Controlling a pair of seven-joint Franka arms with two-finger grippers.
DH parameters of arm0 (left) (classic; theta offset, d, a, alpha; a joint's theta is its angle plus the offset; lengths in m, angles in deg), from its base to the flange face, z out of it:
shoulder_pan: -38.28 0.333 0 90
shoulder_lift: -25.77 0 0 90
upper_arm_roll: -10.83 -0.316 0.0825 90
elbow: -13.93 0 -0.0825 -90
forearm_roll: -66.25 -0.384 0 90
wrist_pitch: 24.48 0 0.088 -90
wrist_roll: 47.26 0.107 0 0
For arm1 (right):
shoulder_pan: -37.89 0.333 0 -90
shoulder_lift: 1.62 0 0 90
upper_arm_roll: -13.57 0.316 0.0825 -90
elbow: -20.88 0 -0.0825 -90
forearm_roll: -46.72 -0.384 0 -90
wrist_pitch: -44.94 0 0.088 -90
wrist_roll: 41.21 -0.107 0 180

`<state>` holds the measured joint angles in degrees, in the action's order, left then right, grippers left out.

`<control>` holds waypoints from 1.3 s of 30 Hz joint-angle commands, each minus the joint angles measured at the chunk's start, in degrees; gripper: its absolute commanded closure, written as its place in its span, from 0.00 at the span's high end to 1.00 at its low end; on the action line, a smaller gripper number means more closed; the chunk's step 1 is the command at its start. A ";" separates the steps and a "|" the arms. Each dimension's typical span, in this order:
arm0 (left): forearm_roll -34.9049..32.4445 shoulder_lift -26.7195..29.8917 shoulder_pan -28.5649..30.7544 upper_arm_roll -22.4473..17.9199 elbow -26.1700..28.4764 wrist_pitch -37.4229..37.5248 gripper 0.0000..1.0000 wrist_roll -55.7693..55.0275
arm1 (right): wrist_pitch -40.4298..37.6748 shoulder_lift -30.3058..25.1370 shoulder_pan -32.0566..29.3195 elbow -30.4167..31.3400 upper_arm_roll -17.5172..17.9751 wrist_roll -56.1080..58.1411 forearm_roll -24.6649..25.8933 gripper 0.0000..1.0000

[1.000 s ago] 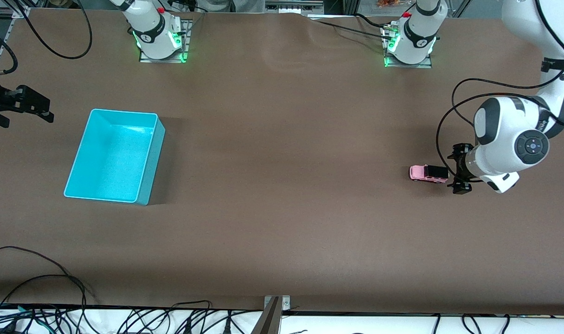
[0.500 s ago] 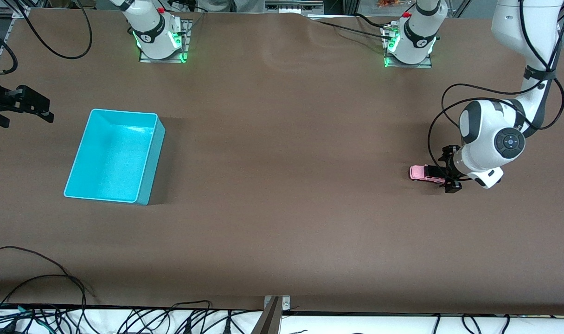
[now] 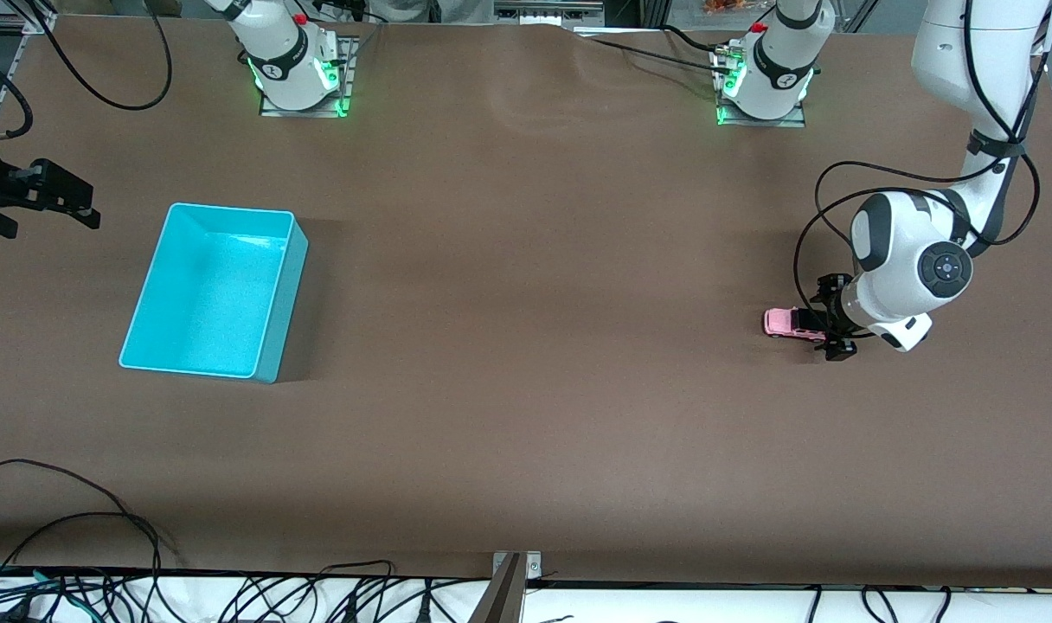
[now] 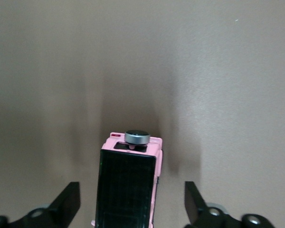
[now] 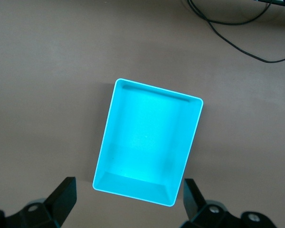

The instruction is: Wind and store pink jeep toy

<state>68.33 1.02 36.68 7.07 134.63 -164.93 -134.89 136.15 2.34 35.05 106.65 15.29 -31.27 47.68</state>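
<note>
Black fingers of the left tool [image 4: 132,209] stand wide apart, one on each side of the pink jeep toy [image 3: 790,324]. They do not touch it yet. The jeep sits on the brown surface [image 3: 526,346], at the left arm's end, well apart from the turquoise bin [image 3: 214,290].

To do this step well, the left tool needs to squeeze the jeep's sides in the middle, gently and evenly, so the little car does not twist or pop out. Its wheels need to stay flat on the surface so it can be pulled back to wind it.

The right tool [image 5: 128,209] waits with its fingers apart, up over the bin.
</note>
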 commanded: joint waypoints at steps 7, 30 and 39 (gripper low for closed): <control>3.55 0.49 0.20 -0.02 0.77 -1.14 0.19 -0.52 | -0.25 0.26 -0.24 -0.87 -0.05 -0.10 -0.70 1.00; 2.76 1.99 -9.90 0.24 -2.14 0.53 0.07 -13.00 | -0.25 0.26 -0.24 -0.87 -0.05 -0.10 -0.79 1.00; 2.76 1.72 -16.23 0.24 -1.17 0.44 0.07 -16.60 | -0.25 0.26 -0.24 -0.87 -0.05 -0.10 -0.79 1.00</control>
<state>70.15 1.85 22.94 7.96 132.55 -165.15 -150.49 136.15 2.35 35.02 106.65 15.26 -31.27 47.68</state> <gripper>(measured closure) 0.489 0.000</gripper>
